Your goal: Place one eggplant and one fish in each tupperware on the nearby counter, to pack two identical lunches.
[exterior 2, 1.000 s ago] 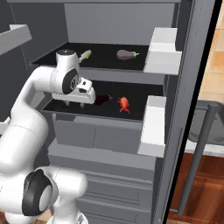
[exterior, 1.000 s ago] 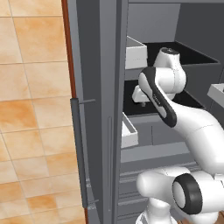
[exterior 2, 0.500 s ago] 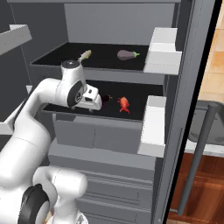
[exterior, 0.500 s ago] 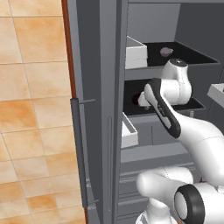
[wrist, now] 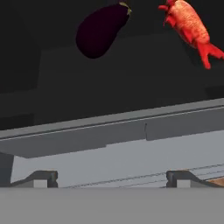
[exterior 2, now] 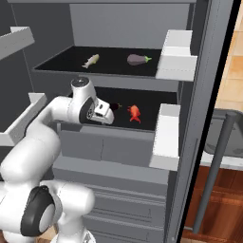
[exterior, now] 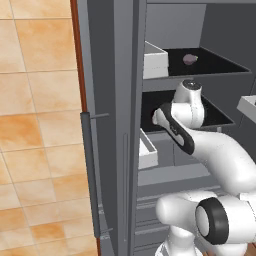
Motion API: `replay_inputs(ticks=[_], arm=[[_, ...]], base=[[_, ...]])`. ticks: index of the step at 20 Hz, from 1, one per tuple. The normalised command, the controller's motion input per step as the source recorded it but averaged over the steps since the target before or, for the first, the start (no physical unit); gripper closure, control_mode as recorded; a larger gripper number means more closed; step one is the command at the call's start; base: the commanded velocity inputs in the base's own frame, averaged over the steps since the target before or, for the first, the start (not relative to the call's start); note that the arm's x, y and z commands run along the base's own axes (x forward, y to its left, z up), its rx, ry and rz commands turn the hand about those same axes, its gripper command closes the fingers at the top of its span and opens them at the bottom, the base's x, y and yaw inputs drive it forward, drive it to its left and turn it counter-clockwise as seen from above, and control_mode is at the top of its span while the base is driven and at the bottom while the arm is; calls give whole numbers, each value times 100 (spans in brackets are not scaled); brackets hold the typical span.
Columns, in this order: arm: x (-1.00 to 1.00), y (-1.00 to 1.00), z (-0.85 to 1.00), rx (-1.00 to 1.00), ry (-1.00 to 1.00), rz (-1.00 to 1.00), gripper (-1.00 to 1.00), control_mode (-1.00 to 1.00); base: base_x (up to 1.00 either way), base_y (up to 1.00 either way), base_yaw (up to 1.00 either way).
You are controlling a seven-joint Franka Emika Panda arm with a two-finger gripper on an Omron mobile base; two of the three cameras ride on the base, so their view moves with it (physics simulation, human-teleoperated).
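Reaching into the fridge, the gripper (wrist: pixel 111 177) gapes wide; it should centre over the eggplant (wrist: pixel 99 29), clear of the red fish (wrist: pixel 190 26)

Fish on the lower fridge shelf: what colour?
Bright red-orange fish; clearest in the hand view.

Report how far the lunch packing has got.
Done: nothing packed. The pale fish and one eggplant lie on the upper fridge shelf, the red fish and second eggplant on the lower. In hand: the open, empty tool at the lower shelf. Left: all four items.
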Motion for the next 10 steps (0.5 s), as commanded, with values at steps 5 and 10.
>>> replay_inputs(ticks=[5, 10], arm=[[66, 0, -16, 2, -2, -9, -100, -100], [71, 0, -1, 8, 0, -1, -100, -100]], base=[[0, 0, 0], [0, 0, 0]])
